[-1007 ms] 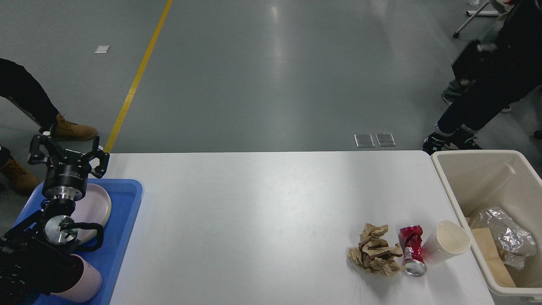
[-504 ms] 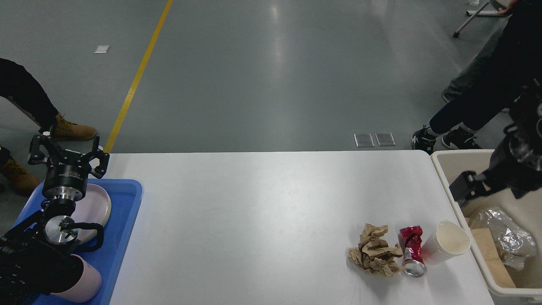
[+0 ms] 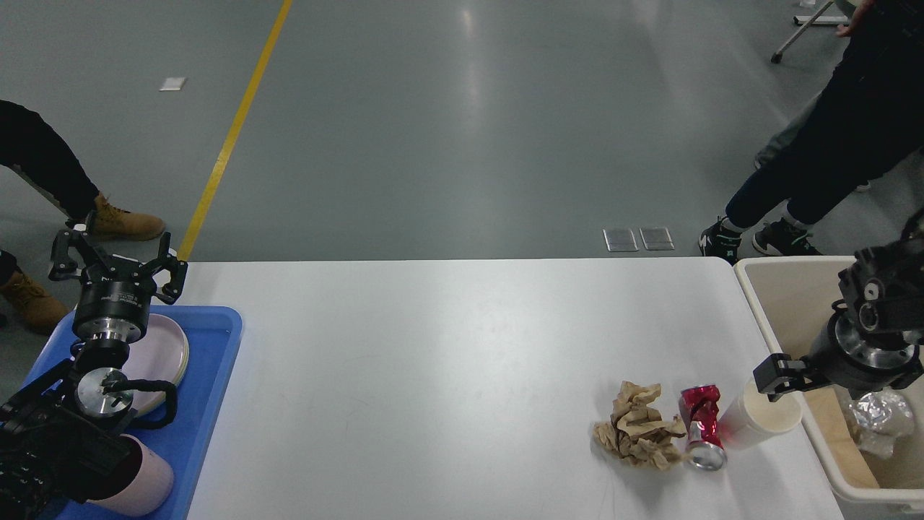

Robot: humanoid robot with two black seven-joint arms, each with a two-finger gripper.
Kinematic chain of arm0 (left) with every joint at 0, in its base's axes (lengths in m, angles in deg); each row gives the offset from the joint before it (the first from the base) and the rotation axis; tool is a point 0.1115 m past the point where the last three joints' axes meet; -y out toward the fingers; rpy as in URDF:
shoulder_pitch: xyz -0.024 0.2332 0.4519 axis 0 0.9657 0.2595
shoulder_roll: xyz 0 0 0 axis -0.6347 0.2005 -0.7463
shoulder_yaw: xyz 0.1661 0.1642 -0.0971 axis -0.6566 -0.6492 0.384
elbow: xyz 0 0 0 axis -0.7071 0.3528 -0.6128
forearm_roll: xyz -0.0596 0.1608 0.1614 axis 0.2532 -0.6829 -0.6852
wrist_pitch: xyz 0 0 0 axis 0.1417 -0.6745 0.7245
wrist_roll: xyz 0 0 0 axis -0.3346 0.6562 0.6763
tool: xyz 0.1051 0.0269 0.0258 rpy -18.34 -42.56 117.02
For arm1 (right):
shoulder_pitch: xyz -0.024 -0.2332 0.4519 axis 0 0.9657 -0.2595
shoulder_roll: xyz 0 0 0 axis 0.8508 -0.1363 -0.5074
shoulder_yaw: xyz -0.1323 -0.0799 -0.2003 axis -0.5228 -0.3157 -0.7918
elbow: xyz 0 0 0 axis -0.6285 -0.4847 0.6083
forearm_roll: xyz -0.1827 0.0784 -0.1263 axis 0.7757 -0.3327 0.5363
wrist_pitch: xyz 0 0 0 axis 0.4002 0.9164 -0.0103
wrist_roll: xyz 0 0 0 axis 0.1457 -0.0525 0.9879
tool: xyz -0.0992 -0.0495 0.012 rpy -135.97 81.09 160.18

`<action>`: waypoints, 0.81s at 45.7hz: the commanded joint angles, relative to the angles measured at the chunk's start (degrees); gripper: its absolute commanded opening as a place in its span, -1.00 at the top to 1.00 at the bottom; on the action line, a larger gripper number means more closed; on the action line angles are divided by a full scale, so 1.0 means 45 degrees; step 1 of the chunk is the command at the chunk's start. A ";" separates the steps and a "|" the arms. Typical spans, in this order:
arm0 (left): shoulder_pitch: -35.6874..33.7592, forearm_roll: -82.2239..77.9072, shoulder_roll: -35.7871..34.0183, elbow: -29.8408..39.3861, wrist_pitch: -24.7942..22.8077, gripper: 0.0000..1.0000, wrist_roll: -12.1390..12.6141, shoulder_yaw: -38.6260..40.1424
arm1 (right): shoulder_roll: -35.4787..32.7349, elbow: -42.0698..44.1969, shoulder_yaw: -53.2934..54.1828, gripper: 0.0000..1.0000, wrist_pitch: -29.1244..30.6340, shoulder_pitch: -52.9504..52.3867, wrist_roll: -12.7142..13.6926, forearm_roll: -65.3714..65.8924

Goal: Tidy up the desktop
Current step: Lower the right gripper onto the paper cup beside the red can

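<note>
A grey polished floor with a yellow line lies beyond the wide white rectangular desktop, which fills the lower view. Blue plastic tray at its left, cream bin at its right. Left gripper fingers spread apart; right gripper unclear, above the white paper cup.

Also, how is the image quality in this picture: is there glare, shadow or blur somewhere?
Head view: a pale streak of glare runs down the grey floor and spreads as a soft sheen on the desktop; shadows under the crumpled paper and red can are faint; the right tool at the paper cup looks slightly blurred; the left tool is sharp.
</note>
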 commanded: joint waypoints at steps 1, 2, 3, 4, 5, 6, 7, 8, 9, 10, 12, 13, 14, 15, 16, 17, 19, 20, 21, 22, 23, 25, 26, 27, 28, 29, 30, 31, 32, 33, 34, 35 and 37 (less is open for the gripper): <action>0.0000 0.0002 -0.0003 -0.0011 0.0000 -0.92 0.0000 0.0000 | -0.0050 0.0848 0.0446 -0.99 -0.0197 0.1224 -0.0001 -0.0001; 0.0000 0.0002 -0.0003 -0.0012 0.0000 -0.92 0.0000 0.0000 | -0.0069 0.0946 0.0466 -0.99 -0.0198 0.1321 -0.0001 -0.0001; 0.0000 0.0002 -0.0003 0.0008 0.0000 -0.92 0.0000 0.0000 | -0.0089 0.1063 0.0485 -0.99 -0.0217 0.1419 -0.0001 -0.0001; 0.0000 0.0002 -0.0003 -0.0011 0.0000 -0.92 0.0000 0.0000 | -0.0089 0.1141 0.0505 -0.99 -0.0217 0.1478 -0.0020 -0.0001; 0.0000 0.0002 -0.0003 0.0008 0.0000 -0.92 0.0000 0.0000 | -0.0109 0.1239 0.0524 -0.99 -0.0237 0.1537 -0.0020 -0.0001; 0.0000 0.0002 -0.0003 -0.0011 0.0000 -0.92 0.0000 0.0000 | -0.0109 0.1317 0.0525 -0.99 -0.0237 0.1595 -0.0020 -0.0001; 0.0000 0.0002 -0.0003 0.0008 0.0000 -0.92 0.0000 0.0000 | -0.0109 0.1395 0.0525 -0.99 -0.0256 0.1673 -0.0001 -0.0001; 0.0000 0.0002 -0.0003 -0.0011 0.0000 -0.92 0.0000 0.0000 | -0.0089 0.1473 0.0525 -0.99 -0.0256 0.1732 -0.0001 -0.0001; 0.0000 0.0002 -0.0003 -0.0012 0.0000 -0.92 0.0000 0.0000 | -0.0089 0.1551 0.0525 -0.99 -0.0256 0.1810 -0.0001 -0.0001; 0.0000 0.0002 -0.0003 0.0008 0.0000 -0.92 0.0000 0.0000 | -0.0089 0.1610 0.0544 -0.99 -0.0256 0.1869 -0.0001 -0.0001; 0.0000 0.0002 -0.0003 -0.0012 0.0000 -0.92 0.0000 0.0000 | -0.0089 0.1727 0.0641 -0.99 -0.0256 0.2005 -0.0020 -0.0001; 0.0000 0.0002 -0.0003 -0.0012 0.0000 -0.92 0.0000 0.0000 | -0.0089 0.1805 0.0738 -0.99 -0.0256 0.2103 -0.0020 -0.0001; 0.0000 0.0002 -0.0003 -0.0012 0.0000 -0.92 0.0000 0.0000 | -0.0089 0.1864 0.0797 -0.99 -0.0256 0.2200 -0.0001 -0.0001; 0.0000 0.0002 -0.0003 -0.0012 0.0000 -0.92 0.0000 0.0000 | -0.0089 0.1923 0.0895 -0.99 -0.0256 0.2298 -0.0001 -0.0001; 0.0000 0.0002 -0.0003 0.0008 0.0000 -0.92 0.0000 0.0000 | -0.0089 0.2001 0.0992 -0.99 -0.0256 0.2415 -0.0001 -0.0001; 0.0000 0.0002 -0.0003 -0.0011 0.0000 -0.92 0.0000 0.0000 | -0.0089 0.2079 0.1071 -0.99 -0.0256 0.2513 -0.0001 -0.0001; 0.0000 0.0002 -0.0003 -0.0012 0.0000 -0.92 0.0000 0.0000 | -0.0089 0.2235 0.1208 -0.99 -0.0256 0.2728 -0.0001 -0.0001; 0.0000 0.0002 -0.0003 -0.0012 0.0000 -0.92 0.0000 0.0000 | -0.0089 0.2313 0.1266 -0.99 -0.0256 0.2825 -0.0001 -0.0001; 0.0000 0.0002 -0.0003 -0.0012 0.0000 -0.92 0.0000 0.0000 | -0.0089 0.2391 0.1305 -0.99 -0.0256 0.2923 -0.0001 -0.0001; 0.0000 0.0002 -0.0003 0.0008 0.0000 -0.92 0.0000 0.0000 | -0.0089 0.2469 0.1345 -0.99 -0.0256 0.3021 -0.0001 -0.0001; 0.0000 0.0002 0.0017 -0.0011 0.0000 -0.92 0.0000 0.0000 | -0.0089 0.2547 0.1364 -0.99 -0.0256 0.3138 -0.0001 -0.0001; 0.0019 0.0002 -0.0003 -0.0012 0.0000 -0.92 0.0000 0.0000 | -0.0089 0.2723 0.1462 -0.99 -0.0256 0.3294 -0.0001 -0.0001; 0.0000 0.0002 -0.0003 -0.0012 0.0000 -0.92 0.0000 0.0000 | -0.0070 0.2801 0.1539 -0.99 -0.0256 0.3353 -0.0001 -0.0001; 0.0000 0.0002 -0.0003 -0.0012 0.0000 -0.92 0.0000 0.0000 | -0.0070 0.2860 0.1598 -0.99 -0.0256 0.3450 -0.0001 -0.0001; 0.0000 0.0002 -0.0003 0.0008 0.0000 -0.92 0.0000 0.0000 | -0.0070 0.2938 0.1696 -0.99 -0.0256 0.3548 -0.0001 -0.0001; 0.0000 0.0002 -0.0003 0.0008 0.0000 -0.92 0.0000 0.0000 | -0.0070 0.3035 0.1793 -0.99 -0.0276 0.3665 -0.0001 -0.0001; 0.0000 0.0002 -0.0003 -0.0011 0.0000 -0.92 0.0000 0.0000 | -0.0070 0.3133 0.1891 -0.98 -0.0276 0.3763 -0.0001 -0.0001; 0.0000 0.0002 -0.0003 0.0008 0.0000 -0.92 0.0000 0.0000 | -0.0070 0.3269 0.1969 -0.97 -0.0276 0.3899 -0.0001 -0.0001; 0.0000 0.0002 -0.0003 0.0008 0.0000 -0.92 0.0000 0.0000 | -0.0070 0.3368 0.2047 -0.92 -0.0256 0.3997 -0.0001 -0.0001; 0.0000 0.0002 -0.0003 0.0008 0.0000 -0.92 0.0000 0.0000 | -0.0050 0.3446 0.2125 -0.83 -0.0276 0.4095 -0.0001 -0.0001; 0.0000 0.0002 -0.0003 -0.0011 0.0000 -0.92 0.0000 0.0000 | -0.0050 0.3524 0.2165 -0.69 -0.0276 0.4192 -0.0001 -0.0001; 0.0000 0.0002 -0.0003 -0.0012 0.0000 -0.92 0.0000 0.0000 | -0.0050 0.3583 0.2185 -0.54 -0.0256 0.4290 -0.0001 -0.0001; 0.0000 0.0002 -0.0003 -0.0011 0.0000 -0.92 0.0000 0.0000 | -0.0050 0.3680 0.2224 -0.22 -0.0256 0.4427 -0.0001 -0.0001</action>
